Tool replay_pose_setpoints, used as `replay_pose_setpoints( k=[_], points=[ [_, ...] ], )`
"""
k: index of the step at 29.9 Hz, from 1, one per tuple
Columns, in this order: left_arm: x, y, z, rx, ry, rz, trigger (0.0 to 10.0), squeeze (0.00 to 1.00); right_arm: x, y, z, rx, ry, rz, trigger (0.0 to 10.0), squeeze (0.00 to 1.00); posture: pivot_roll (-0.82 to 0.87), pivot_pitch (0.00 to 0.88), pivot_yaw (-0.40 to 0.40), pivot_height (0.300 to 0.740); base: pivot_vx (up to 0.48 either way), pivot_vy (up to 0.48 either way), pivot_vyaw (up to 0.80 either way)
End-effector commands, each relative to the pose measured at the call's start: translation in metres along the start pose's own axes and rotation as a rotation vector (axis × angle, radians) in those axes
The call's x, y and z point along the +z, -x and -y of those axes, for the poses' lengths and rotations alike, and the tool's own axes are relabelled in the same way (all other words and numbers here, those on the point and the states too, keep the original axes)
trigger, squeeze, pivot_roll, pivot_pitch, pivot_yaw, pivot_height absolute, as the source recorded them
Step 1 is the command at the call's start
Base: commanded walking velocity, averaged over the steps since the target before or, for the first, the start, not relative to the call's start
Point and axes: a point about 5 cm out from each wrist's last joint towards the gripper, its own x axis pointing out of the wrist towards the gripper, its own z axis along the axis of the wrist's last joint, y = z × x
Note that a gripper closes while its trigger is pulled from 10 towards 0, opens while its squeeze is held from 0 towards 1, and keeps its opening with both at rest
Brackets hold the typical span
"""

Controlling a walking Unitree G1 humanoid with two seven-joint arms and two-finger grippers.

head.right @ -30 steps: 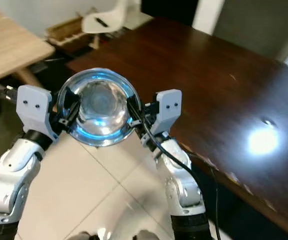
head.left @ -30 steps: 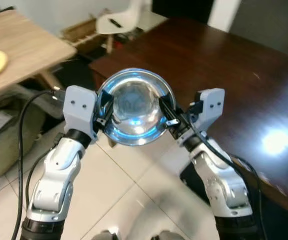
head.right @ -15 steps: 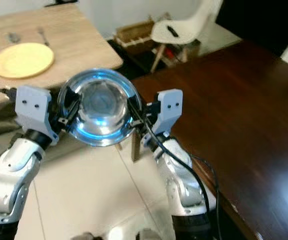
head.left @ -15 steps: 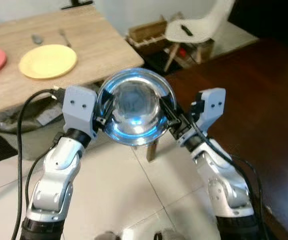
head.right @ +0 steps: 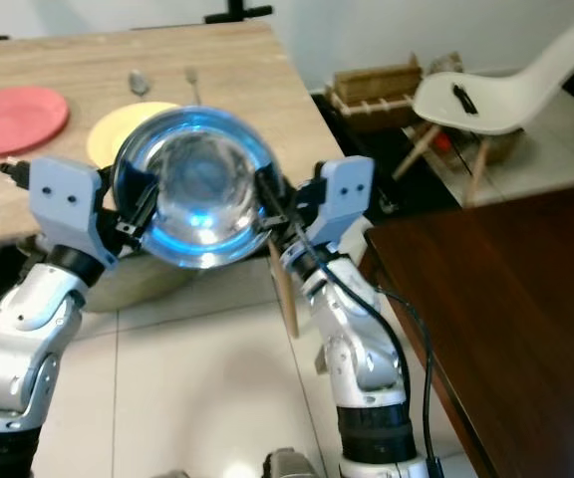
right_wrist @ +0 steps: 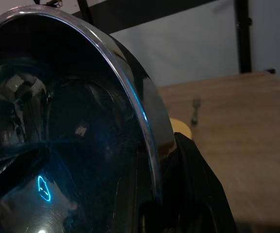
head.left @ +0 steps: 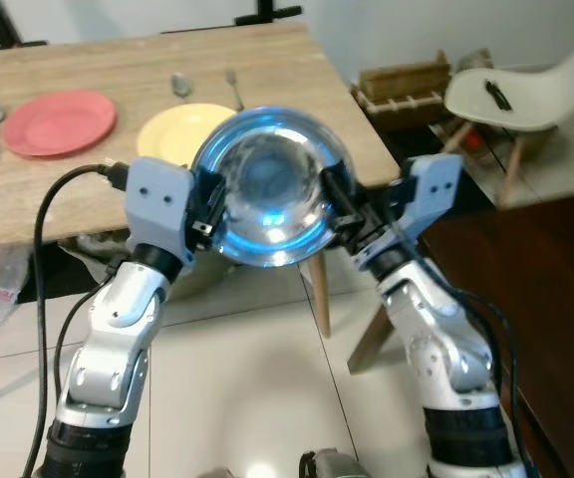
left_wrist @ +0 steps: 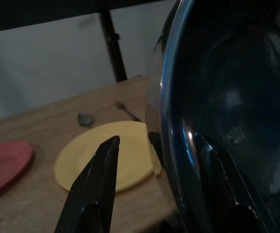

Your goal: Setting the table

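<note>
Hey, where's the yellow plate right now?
The round yellow plate lies on the light wooden table ahead, right of the red plate, partly hidden behind the shiny metal bowl both grippers hold.

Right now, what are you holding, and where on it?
The bowl, carried by both tools: the left tool clamps its left rim, the right tool its right rim, one finger outside and one inside.

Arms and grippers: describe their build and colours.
Both arms are jointed silver-grey segments with black bands near the base. The left gripper and right gripper each have a pale blue-grey boxy housing with two small dark dots and long black fingers. Black cables loop alongside both arms.
</note>
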Motion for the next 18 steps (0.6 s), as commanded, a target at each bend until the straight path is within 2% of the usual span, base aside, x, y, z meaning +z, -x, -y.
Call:
replay_pose_setpoints(
  k=[1, 9, 18],
  points=[
    [-0.026, 0.008, -0.016, 0.077, -0.028, -0.137, 10.0, 0.0, 0.02, 0.0, 0.009, -0.051, -0.023, 0.132, 10.0, 0.0, -0.02, 0.05, 0.047, 0.74, 0.48, 0.0, 0.0],
    [-0.026, 0.005, -0.018, 0.076, -0.025, -0.139, 10.0, 0.0, 0.022, 0.001, 0.016, -0.085, -0.002, 0.135, 10.0, 0.0, -0.03, 0.054, 0.049, 0.74, 0.48, 0.0, 0.0],
    [-0.035, -0.003, -0.027, 0.08, -0.011, -0.203, 10.0, 0.0, 0.017, 0.004, 0.022, -0.116, 0.009, 0.117, 10.0, 0.0, -0.03, 0.056, 0.05, 0.74, 0.48, 0.0, 0.0]
  ],
)
